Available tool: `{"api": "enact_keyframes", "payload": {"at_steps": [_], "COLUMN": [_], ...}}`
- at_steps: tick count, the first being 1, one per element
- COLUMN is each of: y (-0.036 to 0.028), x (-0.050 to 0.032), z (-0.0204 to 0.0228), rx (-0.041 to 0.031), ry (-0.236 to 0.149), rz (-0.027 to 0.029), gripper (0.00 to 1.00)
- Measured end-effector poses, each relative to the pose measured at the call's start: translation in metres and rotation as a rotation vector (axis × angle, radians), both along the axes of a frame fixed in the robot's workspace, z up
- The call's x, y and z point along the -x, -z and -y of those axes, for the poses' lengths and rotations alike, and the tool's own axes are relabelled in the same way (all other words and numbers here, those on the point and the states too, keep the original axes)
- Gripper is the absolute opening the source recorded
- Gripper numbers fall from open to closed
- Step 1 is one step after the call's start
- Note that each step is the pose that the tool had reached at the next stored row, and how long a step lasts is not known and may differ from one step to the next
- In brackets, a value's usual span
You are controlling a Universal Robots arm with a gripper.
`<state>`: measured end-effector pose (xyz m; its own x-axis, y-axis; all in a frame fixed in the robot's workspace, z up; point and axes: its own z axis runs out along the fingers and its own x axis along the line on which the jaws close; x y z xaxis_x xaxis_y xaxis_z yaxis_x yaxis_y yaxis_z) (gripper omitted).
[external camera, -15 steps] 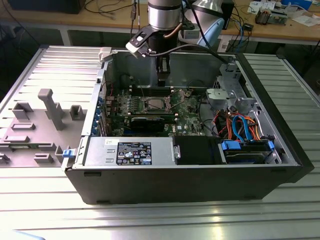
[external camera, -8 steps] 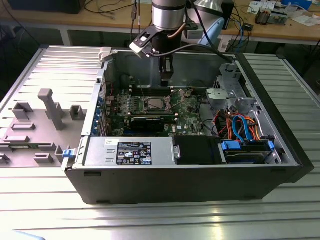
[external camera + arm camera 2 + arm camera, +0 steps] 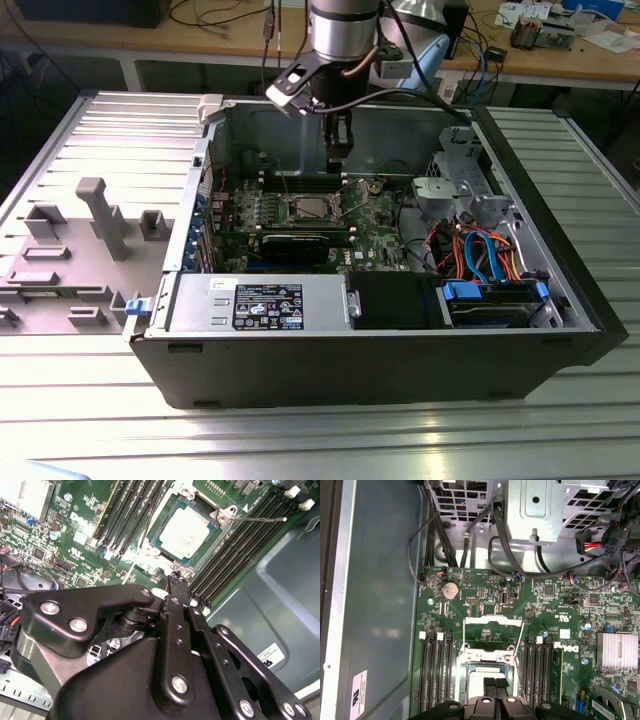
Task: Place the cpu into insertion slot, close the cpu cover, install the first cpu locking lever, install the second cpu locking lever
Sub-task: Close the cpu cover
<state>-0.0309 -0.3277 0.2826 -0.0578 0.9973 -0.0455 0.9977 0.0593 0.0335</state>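
The cpu [image 3: 184,532] lies flat in the insertion slot [image 3: 212,540], its silvery face up; it also shows as a pale square [image 3: 309,207] in the exterior view. The cpu cover [image 3: 493,630] stands swung open off the slot, toward the exterior view's right [image 3: 362,192]. A thin wire locking lever [image 3: 260,519] sticks out free beside the slot. My gripper [image 3: 495,684] hangs over the slot's edge with its black fingertips [image 3: 176,582] together and nothing between them. In the exterior view the gripper [image 3: 338,152] hovers above the board, clear of it.
Long memory slots [image 3: 435,670] flank the socket on both sides. A drive cage [image 3: 455,180] and coloured cables [image 3: 480,250] fill the case on the exterior view's right. The power supply [image 3: 260,303] sits at the front, case walls all round.
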Motion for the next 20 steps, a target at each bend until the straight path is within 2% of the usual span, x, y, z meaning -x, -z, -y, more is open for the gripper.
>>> {"api": "enact_keyframes", "payload": {"at_steps": [20], "y": [0.0000], "x": [-0.0132], "z": [0.0000], "rx": [0.0003], "ry": [0.000], "rz": [0.0000], "gripper": [0.11]}}
